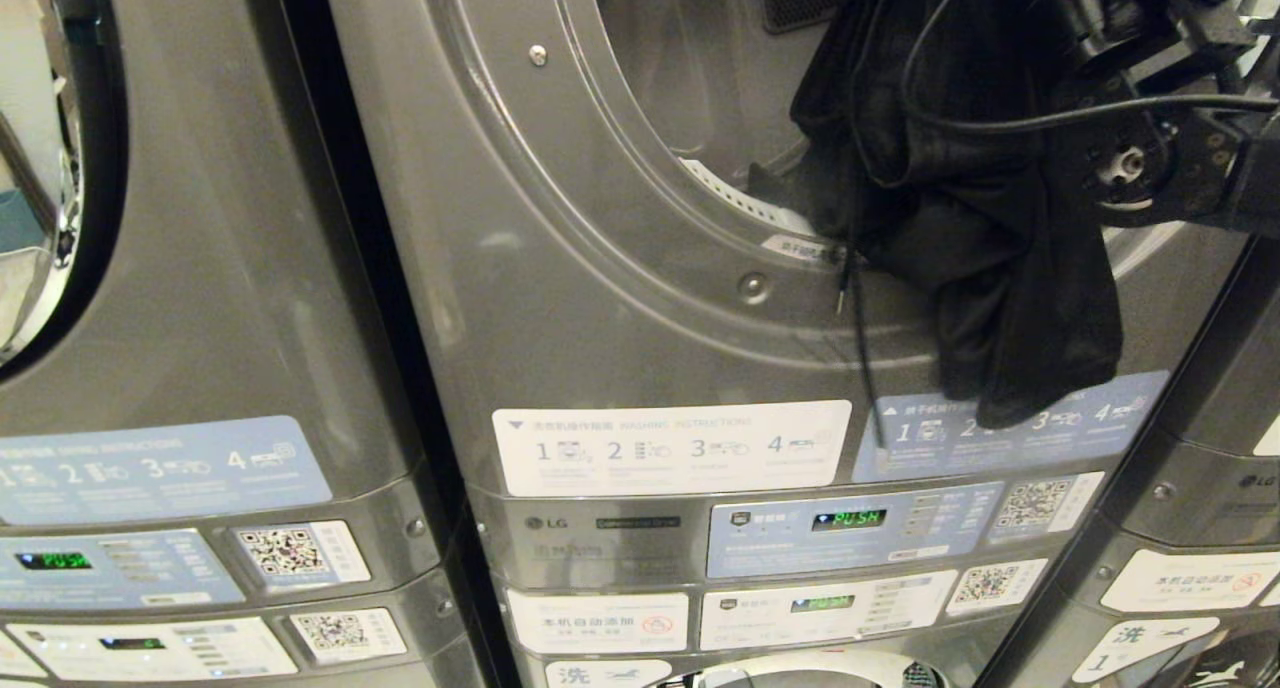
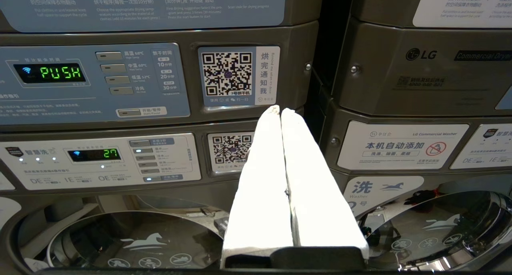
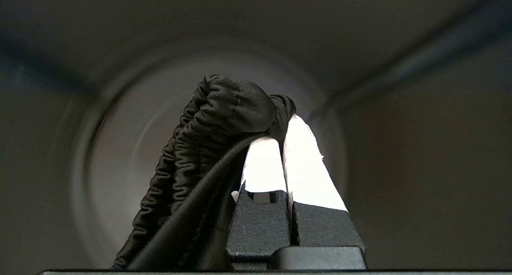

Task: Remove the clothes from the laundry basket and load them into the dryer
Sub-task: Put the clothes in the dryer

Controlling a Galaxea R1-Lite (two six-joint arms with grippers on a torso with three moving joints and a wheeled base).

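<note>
A black garment [image 1: 1000,268] hangs over the lower rim of the grey dryer's round opening [image 1: 620,168], its tail drooping down onto the instruction labels. My right arm [image 1: 1130,158] reaches in from the upper right, and the cloth hides its fingers in the head view. In the right wrist view my right gripper [image 3: 286,121] is shut on the garment's gathered black waistband [image 3: 224,107], pointing into the dryer's drum [image 3: 120,147]. My left gripper [image 2: 280,109] is shut on nothing and parked low before the machines' control panels. The laundry basket is out of view.
Stacked grey machines stand on both sides of the dryer, the left one [image 1: 200,268] with its own round opening. Control panels with lit displays [image 1: 848,519] and QR labels sit below the opening. Washer doors [image 2: 132,243] lie lower down. A black cable [image 1: 1000,123] loops across the garment.
</note>
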